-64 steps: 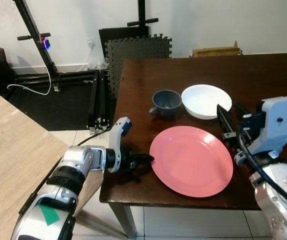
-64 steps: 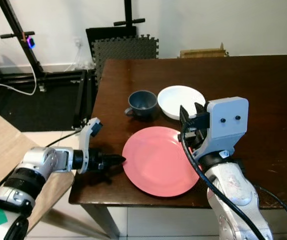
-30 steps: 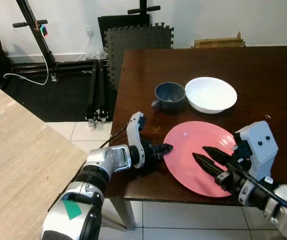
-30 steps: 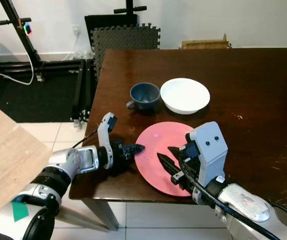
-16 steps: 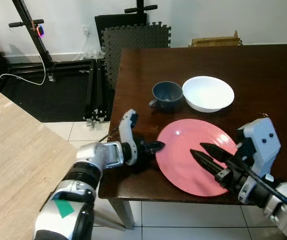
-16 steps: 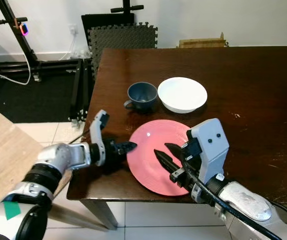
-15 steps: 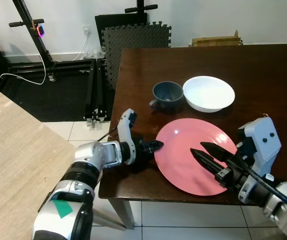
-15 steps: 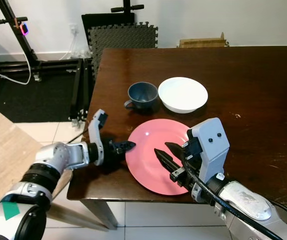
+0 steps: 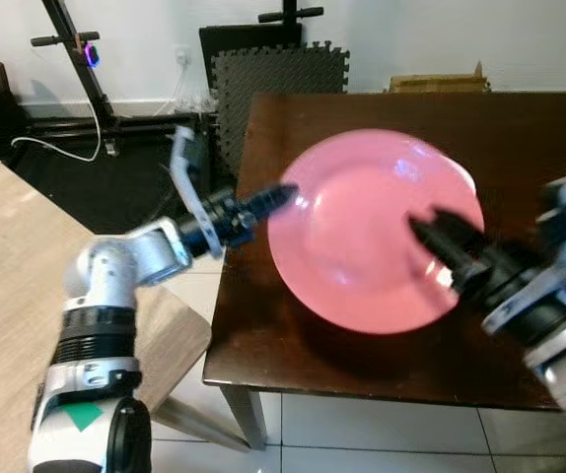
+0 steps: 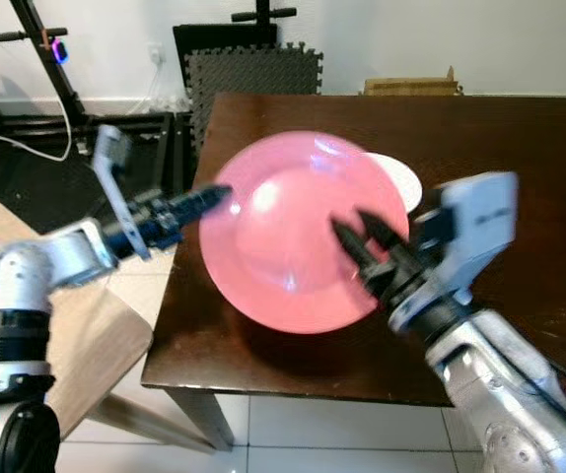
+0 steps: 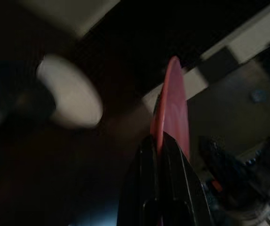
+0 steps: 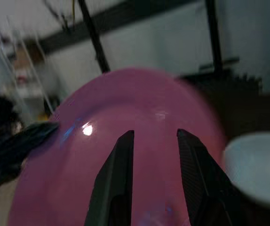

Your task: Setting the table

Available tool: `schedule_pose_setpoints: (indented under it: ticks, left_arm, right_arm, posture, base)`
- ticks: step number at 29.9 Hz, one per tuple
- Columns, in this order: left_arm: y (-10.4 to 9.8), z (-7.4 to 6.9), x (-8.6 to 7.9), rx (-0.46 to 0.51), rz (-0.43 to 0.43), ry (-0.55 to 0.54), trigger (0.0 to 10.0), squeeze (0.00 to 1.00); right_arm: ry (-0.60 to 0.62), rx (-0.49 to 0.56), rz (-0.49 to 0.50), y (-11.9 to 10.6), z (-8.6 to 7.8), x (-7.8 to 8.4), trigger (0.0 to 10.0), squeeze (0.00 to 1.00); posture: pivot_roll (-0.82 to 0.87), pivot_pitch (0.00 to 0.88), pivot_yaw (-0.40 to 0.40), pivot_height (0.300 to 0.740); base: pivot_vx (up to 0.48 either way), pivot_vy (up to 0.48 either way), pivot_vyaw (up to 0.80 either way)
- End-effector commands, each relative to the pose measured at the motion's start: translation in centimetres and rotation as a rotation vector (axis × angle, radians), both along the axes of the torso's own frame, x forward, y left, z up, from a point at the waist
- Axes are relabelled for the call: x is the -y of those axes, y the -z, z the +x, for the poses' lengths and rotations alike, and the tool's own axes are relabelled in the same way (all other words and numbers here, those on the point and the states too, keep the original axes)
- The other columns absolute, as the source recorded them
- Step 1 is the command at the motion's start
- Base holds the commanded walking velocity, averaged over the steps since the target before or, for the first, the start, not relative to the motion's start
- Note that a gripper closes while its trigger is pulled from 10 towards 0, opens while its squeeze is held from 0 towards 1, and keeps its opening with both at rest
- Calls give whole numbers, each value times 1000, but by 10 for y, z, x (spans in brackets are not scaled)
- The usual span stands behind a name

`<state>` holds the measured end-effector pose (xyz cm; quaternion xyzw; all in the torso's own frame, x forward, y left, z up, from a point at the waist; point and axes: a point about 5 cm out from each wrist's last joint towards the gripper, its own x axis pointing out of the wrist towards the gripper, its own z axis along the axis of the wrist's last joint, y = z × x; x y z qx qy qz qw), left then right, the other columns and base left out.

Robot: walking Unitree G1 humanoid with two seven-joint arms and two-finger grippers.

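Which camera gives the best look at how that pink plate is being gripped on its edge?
The left wrist view: the left gripper pinches the pink plate rim edge-on. Both eye views show its whole tilted face; the right wrist view shows its face behind spread fingers.

Beyond the far-left corner of the dark wooden table [image 9: 520, 128], against the white wall [image 9: 145, 39]: a stack of grey interlocking foam mats [image 9: 278, 74], leaning upright, with a flat black board [image 9: 226, 41] behind. Further left, a black metal stand [image 9: 71, 54], slanted, carrying a small glowing blue-violet light [image 9: 90, 52]. Below that, a white cable [image 9: 61, 148] trailing over dark flooring. Behind the table's far edge, a tan cardboard box [image 9: 439, 83]. At near left, a pale wood-grain surface [image 9: 7, 296]. Underneath, white floor tiles [image 9: 362, 434].
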<state>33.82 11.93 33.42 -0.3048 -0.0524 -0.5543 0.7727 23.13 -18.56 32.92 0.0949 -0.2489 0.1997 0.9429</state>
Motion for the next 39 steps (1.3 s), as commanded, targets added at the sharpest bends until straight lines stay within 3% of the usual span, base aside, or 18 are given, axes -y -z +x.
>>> schedule_pose_setpoints:
  ticks: [1,5,6,7,8,10,12,15,20,26,27,34,39]
  left_arm:
    - [0,-3,-12,20,-18,-72,10000,0]
    - [6,-5,-20,-17,-35,-170,10000,0]
    - [12,-7,-24,-54,-54,-212,10000,0]
    - [12,-7,-24,-54,-54,-212,10000,0]
    - [16,-9,-26,-80,-66,-233,10000,0]
    - [24,-18,-27,-64,-56,-293,10000,0]
    - [27,-22,-27,-53,-46,-317,10000,0]
    - [43,-27,-34,-95,-32,-427,10000,0]
    - [45,-31,-39,-120,-64,-455,10000,0]
    - [53,-36,-31,-164,-78,-449,10000,0]
    - [62,-35,-24,-189,-46,-456,10000,0]
    - [75,-29,-11,-189,63,-491,10000,0]
    - [72,-30,1,-88,160,-499,10000,0]
  right_arm:
    - [3,10,23,1,-4,1,10000,0]
    - [92,-29,-34,10,0,-1,10000,0]
    - [208,-45,-99,16,5,-3,10000,0]
    - [208,-45,-99,16,5,-3,10000,0]
    - [287,-47,-144,19,8,-4,10000,0]
    - [346,-33,-48,24,11,-12,10000,0]
    - [344,-26,-2,25,10,-15,10000,0]
    - [240,-26,46,33,8,-37,10000,0]
    - [212,-57,43,42,9,-44,10000,0]
    - [224,-47,46,47,13,-50,10000,0]
    - [237,-44,61,48,16,-49,10000,0]
    - [253,-45,87,50,18,-46,10000,0]
    - [262,-36,80,52,18,-47,10000,0]
  posture:
    - [-47,126,108,740]
    - [-43,111,111,740]
    - [-40,103,112,740]
    - [-40,103,112,740]
    - [-40,103,112,740]
    - [-25,82,100,740]
    - [-25,82,100,740]
    - [-13,54,93,740]
    - [-10,47,87,740]
    - [-5,28,72,740]
    - [-5,28,69,740]
    - [-12,37,72,740]
    - [-19,42,79,740]
  base:
    - [0,0,0]
    - [0,0,0]
    - [0,0,0]
    - [0,0,0]
    - [0,0,0]
    - [0,0,0]
    - [0,0,0]
    - [0,0,0]
    - [0,0,0]
    - [0,0,0]
    - [0,0,0]
    - [0,0,0]
    - [0,0,0]
